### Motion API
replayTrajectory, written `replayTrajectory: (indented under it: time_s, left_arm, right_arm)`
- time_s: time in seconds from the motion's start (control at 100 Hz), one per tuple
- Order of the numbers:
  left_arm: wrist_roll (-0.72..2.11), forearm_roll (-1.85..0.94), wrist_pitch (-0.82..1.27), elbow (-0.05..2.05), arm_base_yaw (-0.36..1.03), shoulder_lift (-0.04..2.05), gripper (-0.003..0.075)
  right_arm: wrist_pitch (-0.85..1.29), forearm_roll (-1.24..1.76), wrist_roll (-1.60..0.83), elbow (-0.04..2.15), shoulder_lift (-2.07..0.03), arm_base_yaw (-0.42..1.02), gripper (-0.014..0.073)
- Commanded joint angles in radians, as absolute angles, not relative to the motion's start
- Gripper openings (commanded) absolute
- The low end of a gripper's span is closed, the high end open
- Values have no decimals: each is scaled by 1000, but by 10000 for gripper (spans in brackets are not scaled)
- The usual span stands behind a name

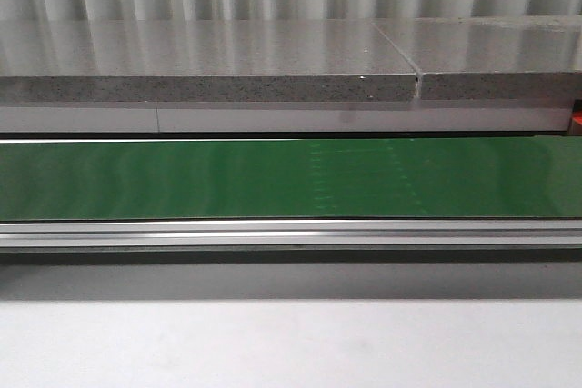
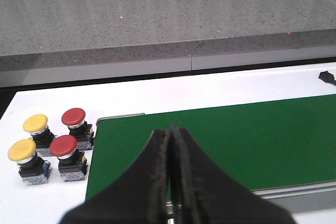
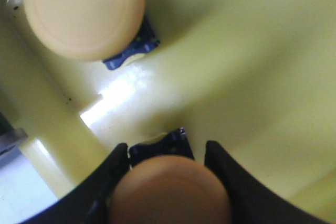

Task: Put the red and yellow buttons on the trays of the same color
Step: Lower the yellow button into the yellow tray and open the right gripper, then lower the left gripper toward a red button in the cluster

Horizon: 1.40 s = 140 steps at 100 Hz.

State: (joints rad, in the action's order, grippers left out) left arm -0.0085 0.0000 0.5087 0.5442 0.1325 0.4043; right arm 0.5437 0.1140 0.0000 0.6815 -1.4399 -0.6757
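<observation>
Yellow button (image 3: 170, 190) between right jaws

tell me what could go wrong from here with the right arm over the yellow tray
1. The yellow button between the right gripper jaws sits close to another yellow button in the yellow tray; releasing or shifting could knock it.
2. The view is blurred, so whether the held button rests flat on the tray cannot be told; it might tip once released.
</observation>
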Motion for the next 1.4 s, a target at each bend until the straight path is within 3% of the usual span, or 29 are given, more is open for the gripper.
replayTrajectory:
  time_s: [0.0,0.27,0.41,0.62,0.89,1.39]
  left_arm:
    - [-9,0,434,572,140,410,-20]
    - [-9,0,434,572,140,410,-20]
    - [-9,0,434,572,140,410,-20]
    - [-9,0,434,572,140,410,-20]
    - [-9,0,434,572,140,410,-20]
    - [-9,0,434,572,140,410,-20]
  right_arm:
    - [507,114,0,703,-1423,-683,95]
    - [507,115,9,703,-1429,-683,464]
    - [512,124,14,708,-1424,-683,565]
    - [522,138,14,712,-1352,-681,575]
    - [559,138,0,771,-1112,-660,575]
    - [474,138,-189,773,-834,-176,573]
